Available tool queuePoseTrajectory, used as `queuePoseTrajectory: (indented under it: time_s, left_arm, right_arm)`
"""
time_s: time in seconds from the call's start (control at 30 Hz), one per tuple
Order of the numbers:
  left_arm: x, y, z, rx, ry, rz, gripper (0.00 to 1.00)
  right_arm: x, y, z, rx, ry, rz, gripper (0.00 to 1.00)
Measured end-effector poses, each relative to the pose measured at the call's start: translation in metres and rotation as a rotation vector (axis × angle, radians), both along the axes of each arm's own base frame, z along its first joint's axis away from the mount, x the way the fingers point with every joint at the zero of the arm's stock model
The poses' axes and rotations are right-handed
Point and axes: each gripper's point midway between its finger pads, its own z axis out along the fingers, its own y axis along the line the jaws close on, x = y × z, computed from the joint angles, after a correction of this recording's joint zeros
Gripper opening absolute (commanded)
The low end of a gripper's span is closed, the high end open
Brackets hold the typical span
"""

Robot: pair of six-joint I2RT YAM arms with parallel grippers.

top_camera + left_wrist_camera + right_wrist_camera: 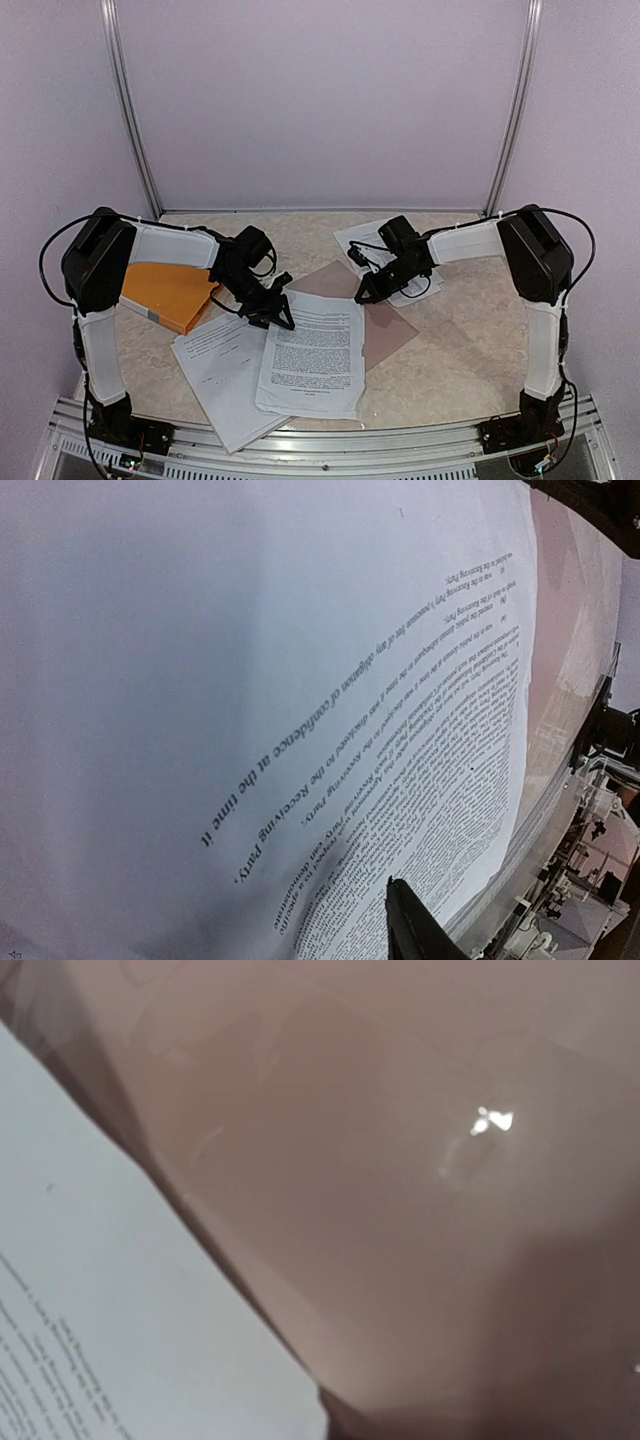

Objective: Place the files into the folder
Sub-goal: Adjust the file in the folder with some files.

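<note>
Right claw point(363, 295) is clenched at the top right corner of the files, which lie partly over the translucent pink folder point(395, 330), mid-frame. Left claw point(278, 318) sits on the files point(315, 360), grip untellable. The files seem to lie outside the folder, spread over the table point(460, 330), so filing remains.

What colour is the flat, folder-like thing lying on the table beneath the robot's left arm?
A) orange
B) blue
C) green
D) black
A: the top view shows the flat orange item lying at the left, right next to the white printed sheets.
</note>
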Motion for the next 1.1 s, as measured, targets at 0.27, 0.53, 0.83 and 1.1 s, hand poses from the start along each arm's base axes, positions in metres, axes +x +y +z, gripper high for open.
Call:
queuePoseTrajectory:
  time_s: [0.27,0.53,0.83,1.1]
  left_arm:
    - [0.003,0.002,0.000,0.000,0.001,0.012,0.42]
    - [0.004,0.002,0.000,-0.002,0.002,0.017,0.42]
    - [0.004,0.002,0.000,-0.004,0.005,0.017,0.42]
    - [0.003,0.002,0.000,-0.003,0.007,0.019,0.41]
  right_arm:
    - [-0.005,-0.005,0.004,-0.012,0.007,-0.013,0.00]
    - [-0.011,-0.008,0.019,-0.009,-0.011,-0.019,0.00]
    - [-0.026,-0.009,0.011,-0.027,0.020,-0.022,0.00]
    - [-0.028,-0.010,0.009,-0.047,0.015,-0.025,0.00]
